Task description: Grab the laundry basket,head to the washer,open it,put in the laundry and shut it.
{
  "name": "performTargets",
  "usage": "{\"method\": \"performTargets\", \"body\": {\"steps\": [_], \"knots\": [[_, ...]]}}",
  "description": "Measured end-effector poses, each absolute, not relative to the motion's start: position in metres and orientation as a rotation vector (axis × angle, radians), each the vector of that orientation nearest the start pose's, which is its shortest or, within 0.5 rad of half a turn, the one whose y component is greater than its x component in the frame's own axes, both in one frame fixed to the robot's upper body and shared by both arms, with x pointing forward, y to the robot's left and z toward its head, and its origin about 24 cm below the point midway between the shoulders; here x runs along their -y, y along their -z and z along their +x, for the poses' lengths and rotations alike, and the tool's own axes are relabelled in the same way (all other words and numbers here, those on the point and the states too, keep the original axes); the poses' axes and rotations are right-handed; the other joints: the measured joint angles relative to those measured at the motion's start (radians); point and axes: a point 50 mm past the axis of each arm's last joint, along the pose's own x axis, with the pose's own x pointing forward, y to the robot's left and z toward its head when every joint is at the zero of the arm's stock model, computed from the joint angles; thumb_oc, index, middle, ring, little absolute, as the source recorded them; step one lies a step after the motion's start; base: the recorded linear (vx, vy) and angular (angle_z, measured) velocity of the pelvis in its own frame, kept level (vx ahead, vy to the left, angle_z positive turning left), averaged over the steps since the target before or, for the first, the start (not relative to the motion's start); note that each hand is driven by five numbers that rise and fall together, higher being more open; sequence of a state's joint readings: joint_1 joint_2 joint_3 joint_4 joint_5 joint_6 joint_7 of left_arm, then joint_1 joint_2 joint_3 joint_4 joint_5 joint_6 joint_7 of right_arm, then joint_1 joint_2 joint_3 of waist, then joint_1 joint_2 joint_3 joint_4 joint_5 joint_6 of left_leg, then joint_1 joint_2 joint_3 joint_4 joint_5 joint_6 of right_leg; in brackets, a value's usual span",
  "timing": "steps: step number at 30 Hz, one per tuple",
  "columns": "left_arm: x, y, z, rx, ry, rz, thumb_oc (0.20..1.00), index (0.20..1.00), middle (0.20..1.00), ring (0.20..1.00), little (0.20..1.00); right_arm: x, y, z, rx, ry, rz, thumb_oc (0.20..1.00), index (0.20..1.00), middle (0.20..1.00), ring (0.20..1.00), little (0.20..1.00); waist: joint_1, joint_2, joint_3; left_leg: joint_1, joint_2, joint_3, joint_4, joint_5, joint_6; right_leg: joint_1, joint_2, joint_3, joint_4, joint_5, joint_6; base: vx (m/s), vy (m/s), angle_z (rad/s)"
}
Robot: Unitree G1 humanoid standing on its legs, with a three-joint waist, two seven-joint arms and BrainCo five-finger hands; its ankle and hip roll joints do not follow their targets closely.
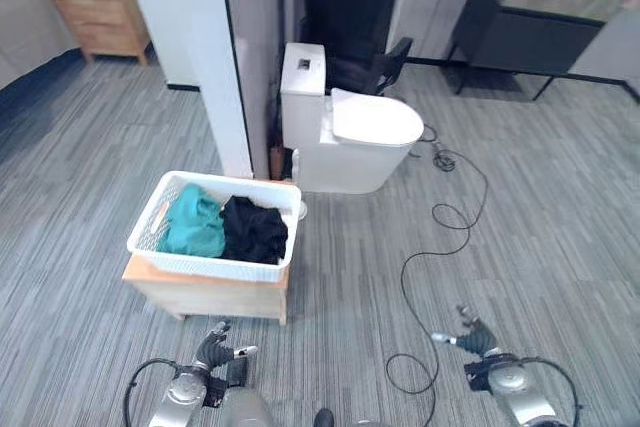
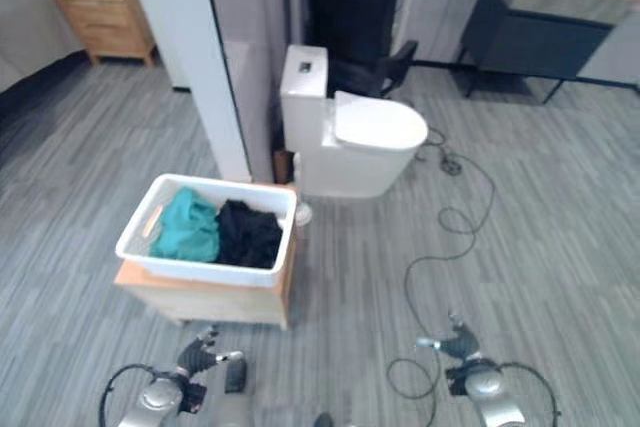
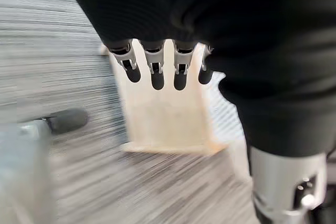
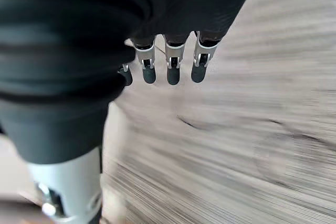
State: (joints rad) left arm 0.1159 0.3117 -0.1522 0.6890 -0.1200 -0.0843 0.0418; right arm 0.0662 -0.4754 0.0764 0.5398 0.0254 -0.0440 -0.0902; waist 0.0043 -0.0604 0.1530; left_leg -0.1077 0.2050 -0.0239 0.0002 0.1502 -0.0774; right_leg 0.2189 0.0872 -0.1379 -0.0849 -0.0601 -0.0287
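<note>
L hand over the floor, wooden stand just past its fingers

We saw the left hand [image 3: 173, 19] w/ its dark ribbed cover across the upper part of the frame, fingers [image 3: 157, 72] straight and side by side, dark tips holding nothing; the thumb [image 3: 65, 120] stood apart, silver-tipped, also free. Past the fingertips we made out a pale wooden stand [image 3: 165, 116] on the grey striped floor [image 3: 58, 51], w/ a bit of white latticed basket [image 3: 223, 114] showing beside it. The fingers weren't touching the stand. Silver thumb [image 3: 286, 187] ran down at one corner.
</note>
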Motion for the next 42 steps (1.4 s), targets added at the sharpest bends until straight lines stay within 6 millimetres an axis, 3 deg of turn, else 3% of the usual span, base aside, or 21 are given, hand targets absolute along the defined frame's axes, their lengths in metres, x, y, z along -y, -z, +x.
{"method": "performTargets", "body": {"steps": [1,3,5,7,9,13,19,20,21,23,25,26,29,31,32,33,34,35,37,39,42], "knots": [[-0.231,0.107,0.157,-0.729,-0.044,0.25,1.0,1.0,1.0,1.0,1.0,0.284,0.059,0.19,-0.581,0.157,-0.472,1.0,1.0,1.0,1.0,1.0,-0.005,-0.01,-0.009,0.005,0.0,0.011,-0.006,0.009,-0.06,0.009,-0.015,-0.004,0.0,-0.014,0.008,0.22,0.162,-0.02],[-0.23,0.102,0.16,-0.697,-0.05,0.222,1.0,1.0,1.0,1.0,1.0,0.284,0.059,0.179,-0.587,0.16,-0.467,1.0,1.0,1.0,1.0,1.0,-0.008,-0.042,-0.023,0.008,-0.035,0.013,-0.039,0.014,-0.038,-0.007,-0.046,-0.008,0.001,-0.022,0.024,0.11,0.104,0.1],[-0.227,0.104,0.156,-0.722,-0.044,0.213,1.0,1.0,1.0,1.0,1.0,0.278,0.048,0.188,-0.513,0.161,-0.456,1.0,1.0,1.0,1.0,1.0,-0.01,-0.06,-0.023,0.037,-0.077,0.037,-0.083,0.03,-0.019,-0.003,-0.088,0.003,0.002,-0.027,0.055,0.11,0.123,-0.09],[-0.225,0.097,0.154,-0.687,-0.048,0.202,1.0,1.0,1.0,1.0,1.0,0.27,0.038,0.195,-0.459,0.161,-0.435,1.0,1.0,1.0,1.0,1.0,-0.008,-0.059,-0.022,0.051,-0.102,0.049,-0.091,0.019,-0.002,0.001,-0.12,0.004,0.003,-0.037,0.073,0.08,0.085,-0.11],[-0.224,0.083,0.152,-0.622,-0.046,0.202,1.0,1.0,1.0,1.0,1.0,0.26,0.023,0.206,-0.371,0.141,-0.422,1.0,1.0,1.0,1.0,1.0,0.013,-0.041,-0.013,0.072,-0.122,0.074,-0.091,0.007,0.012,0.01,-0.147,0.021,0.007,-0.041,0.092,0.07,0.064,-0.21],[-0.231,0.059,0.153,-0.52,-0.06,0.215,1.0,1.0,1.0,1.0,1.0,0.258,0.014,0.213,-0.33,0.133,-0.426,1.0,1.0,1.0,1.0,1.0,0.032,0.002,-0.011,0.073,-0.132,0.08,-0.091,0.001,0.02,0.008,-0.159,0.023,0.007,-0.04,0.099,0.05,0.012,-0.03],[-0.238,0.045,0.163,-0.455,-0.073,0.248,1.0,1.0,1.0,1.0,1.0,0.253,0.008,0.224,-0.306,0.118,-0.435,1.0,1.0,1.0,1.0,1.0,0.051,0.012,-0.019,0.065,-0.119,0.059,-0.089,0.012,0.007,0.011,-0.13,0.015,0.007,-0.04,0.095,0.01,-0.089,0.1],[-0.236,0.039,0.173,-0.419,-0.072,0.25,1.0,1.0,1.0,1.0,1.0,0.252,0.006,0.227,-0.292,0.118,-0.435,1.0,1.0,1.0,1.0,1.0,0.058,0.006,-0.016,0.021,-0.11,0.036,-0.043,0.021,-0.008,-0.007,-0.114,-0.004,0.018,-0.048,0.082,-0.06,-0.148,0.48],[-0.234,0.023,0.199,-0.33,-0.086,0.258,1.0,1.0,1.0,1.0,1.0,0.248,-0.001,0.237,-0.257,0.119,-0.436,1.0,1.0,1.0,1.0,1.0,0.075,-0.018,0.018,-0.087,-0.109,-0.007,0.097,0.038,-0.032,-0.052,-0.099,-0.024,0.053,-0.062,0.053,0.0,-0.084,0.58],[-0.23,0.009,0.221,-0.26,-0.094,0.27,1.0,1.0,1.0,1.0,1.0,0.243,-0.012,0.249,-0.207,0.115,-0.434,1.0,1.0,1.0,1.0,1.0,0.097,-0.029,0.047,-0.147,-0.099,-0.034,0.174,0.068,-0.055,-0.044,-0.086,-0.064,0.056,-0.051,0.032,0.13,0.045,0.59],[-0.228,-0.006,0.239,-0.187,-0.109,0.321,1.0,1.0,1.0,1.0,1.0,0.24,-0.016,0.253,-0.183,0.13,-0.426,1.0,1.0,1.0,1.0,1.0,0.099,-0.044,0.062,-0.154,-0.093,0.032,0.153,0.015,0.006,-0.025,-0.091,-0.113,0.034,-0.057,0.004,0.23,0.163,0.73],[-0.228,-0.02,0.252,-0.128,-0.148,0.356,1.0,1.0,1.0,1.0,1.0,0.236,-0.022,0.258,-0.153,0.131,-0.418,1.0,1.0,1.0,1.0,1.0,0.102,-0.043,0.067,-0.154,-0.089,0.06,0.101,0.012,0.01,-0.033,-0.093,-0.116,0.035,-0.058,0.005,0.3,0.285,0.45],[-0.22,-0.046,0.286,-0.041,-0.195,0.404,1.0,1.0,1.0,1.0,1.0,0.211,-0.03,0.273,-0.1,0.103,-0.361,1.0,1.0,1.0,1.0,1.0,0.104,-0.029,0.068,-0.112,-0.125,0.07,0.061,-0.004,0.034,-0.033,-0.119,-0.121,0.053,-0.068,0.065,0.36,0.433,0.09],[-0.205,-0.058,0.3,0.006,-0.158,0.425,1.0,1.0,1.0,1.0,1.0,0.203,-0.018,0.263,-0.142,0.078,-0.344,1.0,1.0,1.0,1.0,1.0,0.069,-0.026,0.063,-0.037,-0.2,0.111,0.048,-0.053,0.098,-0.025,-0.204,-0.147,0.169,-0.11,0.115,0.21,0.409,0.26],[-0.205,-0.06,0.3,0.01,-0.161,0.434,1.0,1.0,1.0,1.0,1.0,0.2,-0.013,0.259,-0.165,0.063,-0.343,1.0,1.0,1.0,1.0,1.0,0.056,-0.008,0.053,-0.014,-0.218,0.121,0.052,-0.072,0.126,-0.077,-0.245,-0.142,0.306,-0.111,0.114,0.14,0.425,0.09],[-0.209,-0.063,0.301,0.018,-0.176,0.445,1.0,1.0,1.0,1.0,1.0,0.199,-0.011,0.257,-0.17,0.055,-0.344,1.0,1.0,1.0,1.0,1.0,0.043,-0.007,0.052,0.003,-0.238,0.129,0.051,-0.089,0.151,-0.145,-0.283,-0.136,0.457,-0.107,0.118,0.18,0.388,-0.41],[-0.22,-0.065,0.3,0.017,-0.223,0.468,1.0,1.0,1.0,1.0,1.0,0.192,-0.009,0.258,-0.176,0.03,-0.339,1.0,1.0,1.0,1.0,1.0,0.033,-0.006,0.049,0.028,-0.267,0.162,0.042,-0.105,0.168,-0.335,-0.374,-0.111,0.792,-0.104,0.15,0.13,0.259,-0.42],[-0.222,-0.063,0.298,0.011,-0.23,0.475,1.0,1.0,1.0,1.0,1.0,0.191,-0.006,0.255,-0.191,0.02,-0.341,1.0,1.0,1.0,1.0,1.0,0.032,-0.001,0.048,0.047,-0.268,0.172,0.024,-0.108,0.164,-0.365,-0.363,-0.094,0.785,-0.132,0.169,0.12,0.168,-0.43],[-0.234,-0.059,0.289,-0.005,-0.27,0.498,1.0,1.0,1.0,1.0,1.0,0.189,0.001,0.248,-0.219,-0.011,-0.336,1.0,1.0,1.0,1.0,1.0,0.032,-0.001,0.047,0.083,-0.267,0.186,-0.017,-0.109,0.162,-0.398,-0.3,-0.061,0.624,-0.159,0.167,0.0,0.07,-0.27],[-0.244,-0.05,0.279,-0.05,-0.303,0.508,1.0,1.0,1.0,1.0,1.0,0.191,0.005,0.245,-0.241,-0.017,-0.34,1.0,1.0,1.0,1.0,1.0,0.03,-0.004,0.046,0.088,-0.27,0.206,-0.02,-0.112,0.157,-0.462,-0.25,-0.089,0.505,-0.125,0.133,0.0,0.035,-0.18],[-0.251,-0.04,0.269,-0.097,-0.326,0.524,1.0,1.0,1.0,1.0,1.0,0.192,0.009,0.241,-0.26,-0.015,-0.341,1.0,1.0,1.0,1.0,1.0,0.027,-0.005,0.045,0.102,-0.273,0.205,-0.021,-0.127,0.15,-0.487,-0.215,-0.179,0.462,-0.082,0.097,0.08,-0.023,0.16]]}}
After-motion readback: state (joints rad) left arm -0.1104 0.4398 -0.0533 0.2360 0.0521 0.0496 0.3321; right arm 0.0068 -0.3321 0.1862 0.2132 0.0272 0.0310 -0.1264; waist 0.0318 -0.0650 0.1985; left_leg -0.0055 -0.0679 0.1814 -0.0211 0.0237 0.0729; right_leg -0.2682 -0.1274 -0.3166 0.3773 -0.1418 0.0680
